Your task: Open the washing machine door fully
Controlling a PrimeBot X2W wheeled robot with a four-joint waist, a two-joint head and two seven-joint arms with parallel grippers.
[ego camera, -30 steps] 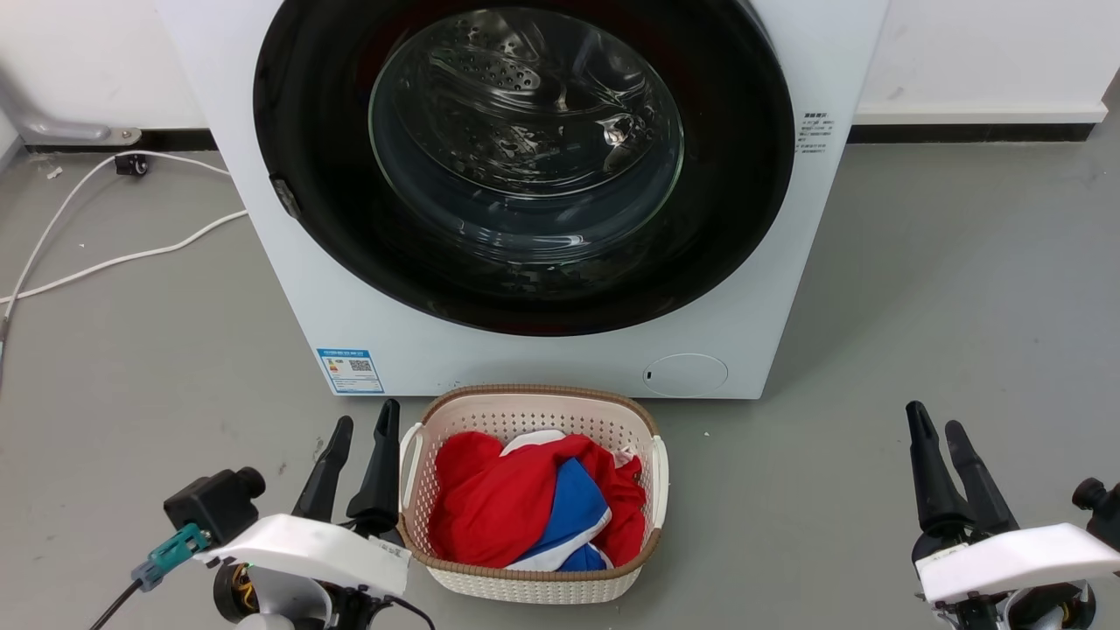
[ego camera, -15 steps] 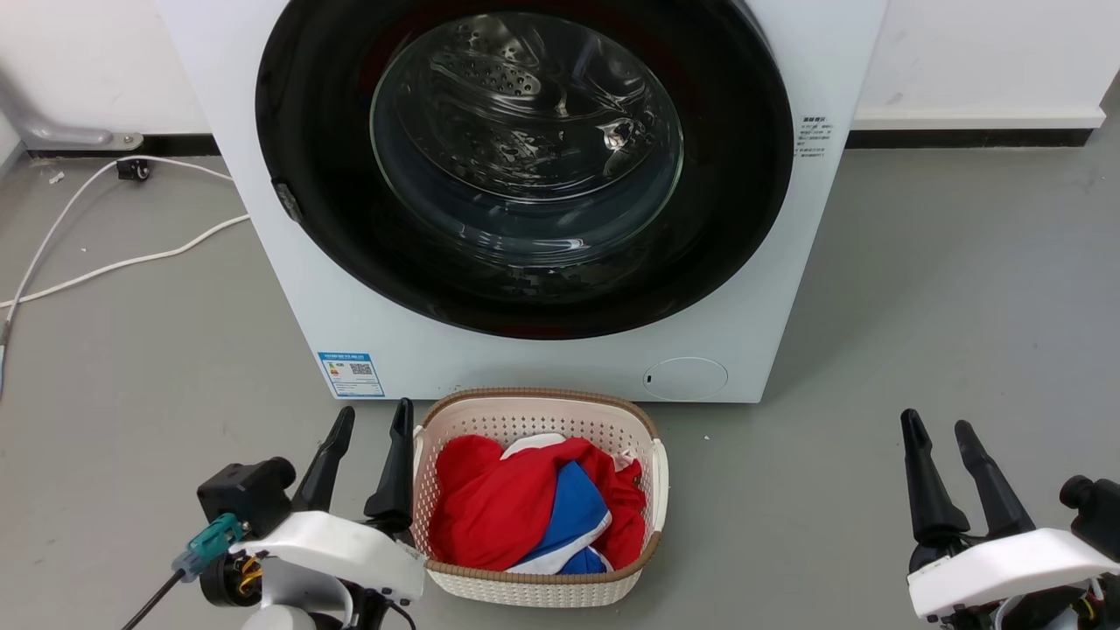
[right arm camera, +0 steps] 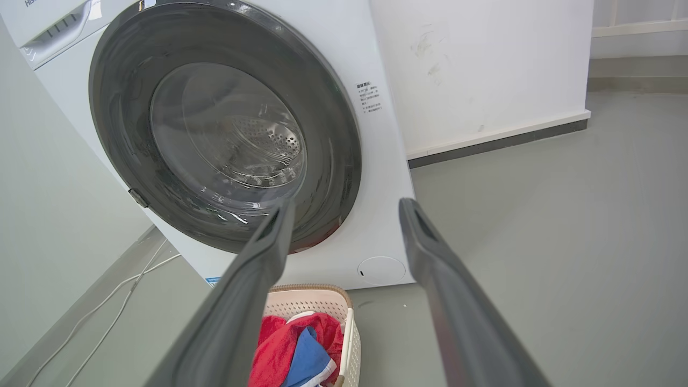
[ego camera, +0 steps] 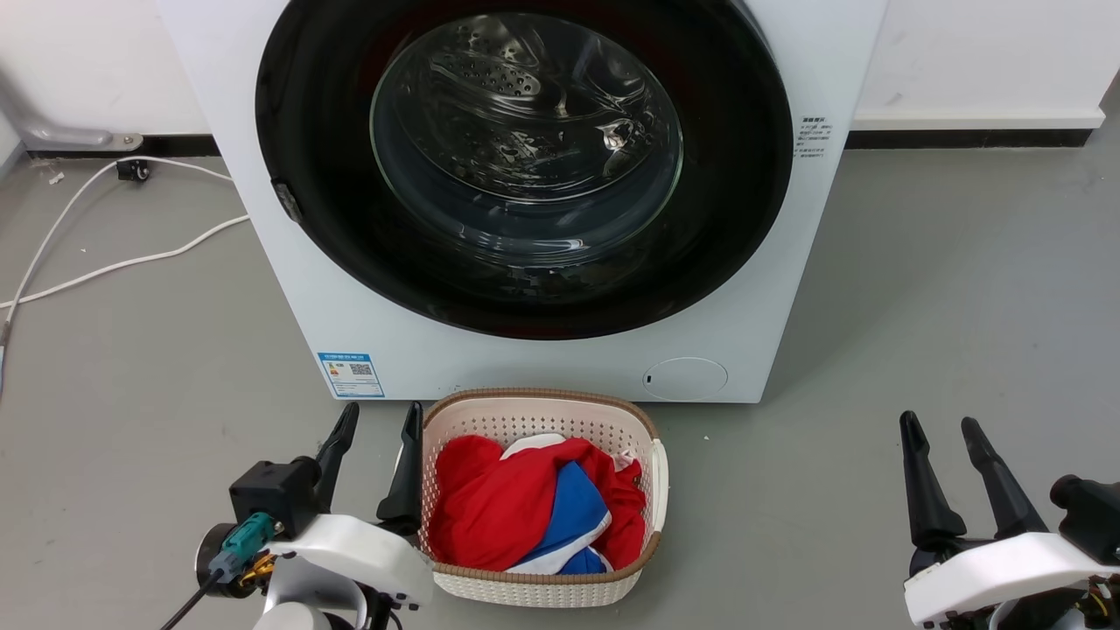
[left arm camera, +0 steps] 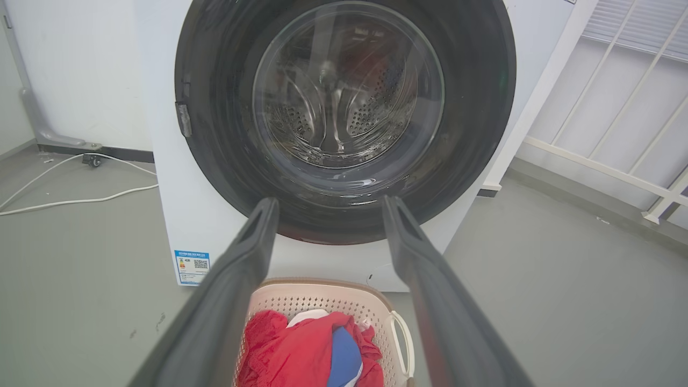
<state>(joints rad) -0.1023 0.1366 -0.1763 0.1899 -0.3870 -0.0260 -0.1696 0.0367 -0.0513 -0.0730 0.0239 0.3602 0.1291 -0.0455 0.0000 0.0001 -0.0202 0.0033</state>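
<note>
The washing machine door [ego camera: 525, 157] is a glossy black round frame with a clear glass bowl. It lies flush against the white machine front [ego camera: 289, 289], with a small latch at its left rim. It also faces me in the left wrist view [left arm camera: 344, 107] and the right wrist view [right arm camera: 226, 129]. My left gripper [ego camera: 379, 415] is held open above the floor, just left of the basket. My right gripper [ego camera: 939, 423] is open at the lower right, well away from the machine. Both hold nothing.
A cream laundry basket [ego camera: 538, 402] with red, blue and white clothes sits on the floor right before the machine. White cables [ego camera: 105, 262] trail over the grey floor at the left. A small round white panel [ego camera: 685, 377] sits low on the machine front. A white railing [left arm camera: 607, 107] stands to the right.
My left gripper has shifted right, closer to the basket, and it has turned a little. The right gripper has also turned a little. The door has not moved.
</note>
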